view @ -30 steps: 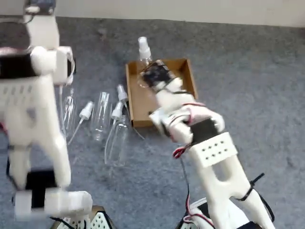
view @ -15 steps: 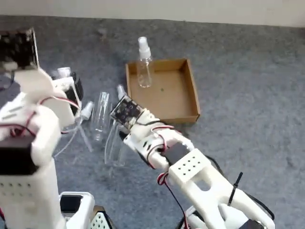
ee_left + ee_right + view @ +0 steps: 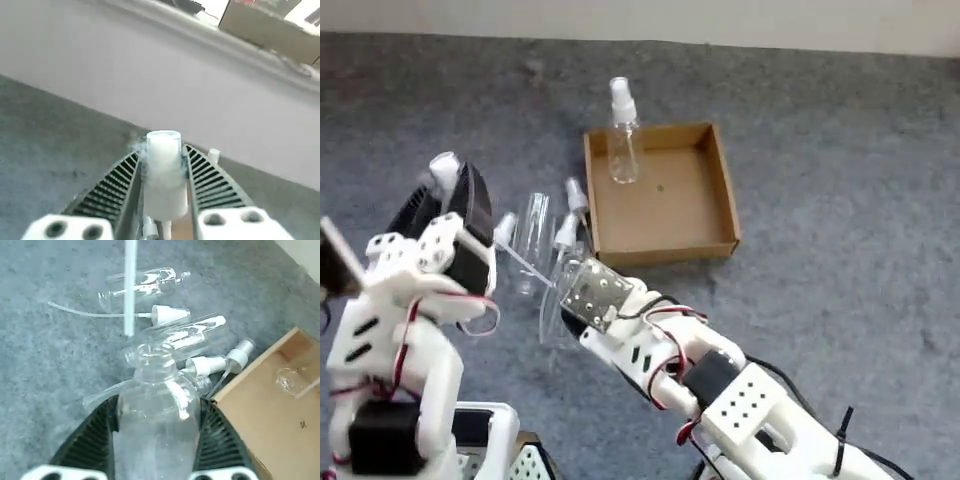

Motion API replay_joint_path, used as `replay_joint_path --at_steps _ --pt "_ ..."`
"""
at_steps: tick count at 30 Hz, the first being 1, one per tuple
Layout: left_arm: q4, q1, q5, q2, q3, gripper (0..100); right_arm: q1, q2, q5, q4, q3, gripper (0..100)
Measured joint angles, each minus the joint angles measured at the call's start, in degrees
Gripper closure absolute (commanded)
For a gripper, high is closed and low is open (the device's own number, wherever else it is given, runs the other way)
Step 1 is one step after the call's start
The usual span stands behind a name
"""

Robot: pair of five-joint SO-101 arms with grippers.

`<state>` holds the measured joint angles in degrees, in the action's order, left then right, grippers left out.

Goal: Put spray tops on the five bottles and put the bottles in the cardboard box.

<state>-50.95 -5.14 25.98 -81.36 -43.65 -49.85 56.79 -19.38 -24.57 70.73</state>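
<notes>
Grey worktop (image 3: 840,150) carries the cardboard box (image 3: 665,250), one capped bottle (image 3: 623,140) standing inside. Beside the box, the right pincer (image 3: 159,407) clamps an open bottle (image 3: 156,435), the left pincer (image 3: 164,152) grips a spray top (image 3: 164,182); capping looks under way, so next its tube (image 3: 130,290) must enter the neck (image 3: 154,354)

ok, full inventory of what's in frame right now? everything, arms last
cardboard box: 1, brown, on the carpet
capped bottle: 1, clear with white spray top, in the box at a far corner
held bottle: 1, clear, no top, in the right end effector
loose bottles: at least 2, clear, lying on the carpet beside the box
loose spray tops: 3, white, among the lying bottles
held spray top: 1, white, in the left end effector
carpet: grey, under everything
left end effector: 1, black fingers, raised above the carpet
right end effector: 1, black fingers, over the loose bottles
</notes>
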Motion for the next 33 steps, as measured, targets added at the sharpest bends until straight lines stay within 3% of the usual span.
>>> replay_joint_path --at_steps 6,13,19,22,29,33 --pt "0.8 0.0 0.0 -1.5 -3.7 100 -0.1 0.3 0.0 0.0 0.3 99.5" --pt "9.8 0.1 0.0 -1.1 -12.4 100 -0.1 0.3 0.0 0.0 0.3 99.5" --pt "11.3 0.2 0.0 -2.1 -15.0 100 -0.1 0.3 0.0 0.0 0.3 99.5" --pt "11.6 3.3 0.0 -1.7 -17.0 100 -0.1 0.3 0.1 0.0 0.3 99.5" --pt "11.6 11.6 -2.1 -1.5 -20.9 100 2.8 0.3 12.0 0.0 0.3 99.5" --pt "11.6 12.9 -2.5 -1.6 -22.5 100 4.9 0.3 14.7 0.0 0.2 99.5"
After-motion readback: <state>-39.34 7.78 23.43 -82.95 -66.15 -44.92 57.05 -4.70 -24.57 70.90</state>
